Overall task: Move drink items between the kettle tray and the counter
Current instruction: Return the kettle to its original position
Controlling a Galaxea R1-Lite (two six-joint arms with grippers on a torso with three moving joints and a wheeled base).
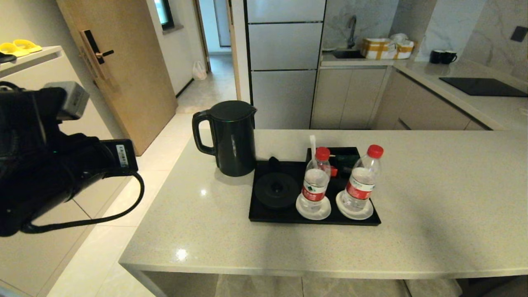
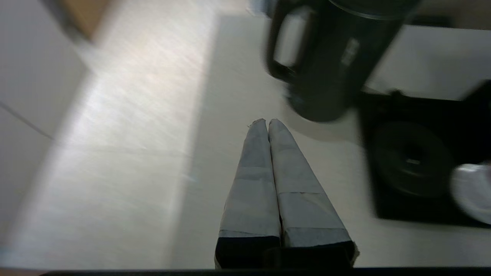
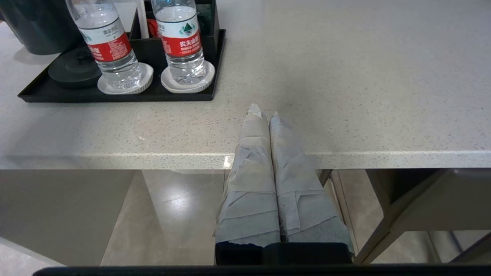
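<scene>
The black kettle (image 1: 231, 138) stands upright on the beige counter (image 1: 433, 198), just left of the black tray (image 1: 264, 215); its round base (image 1: 276, 189) on the tray is bare. Two red-capped water bottles (image 1: 315, 181) (image 1: 363, 179) stand on the white saucers. My left arm (image 1: 62, 161) hangs beyond the counter's left end. In the left wrist view my left gripper (image 2: 267, 122) is shut and holds nothing, short of the kettle (image 2: 333, 57). My right gripper (image 3: 264, 111) is shut and holds nothing, over the counter's front edge, right of the bottles (image 3: 111, 46) (image 3: 182, 42).
A rear compartment (image 1: 344, 159) on the tray holds sachets and a white stick. Behind lies a farther counter with a black hob (image 1: 482, 86), two black mugs (image 1: 443, 56) and a box (image 1: 385, 48). Floor and a wooden door (image 1: 123, 62) are on the left.
</scene>
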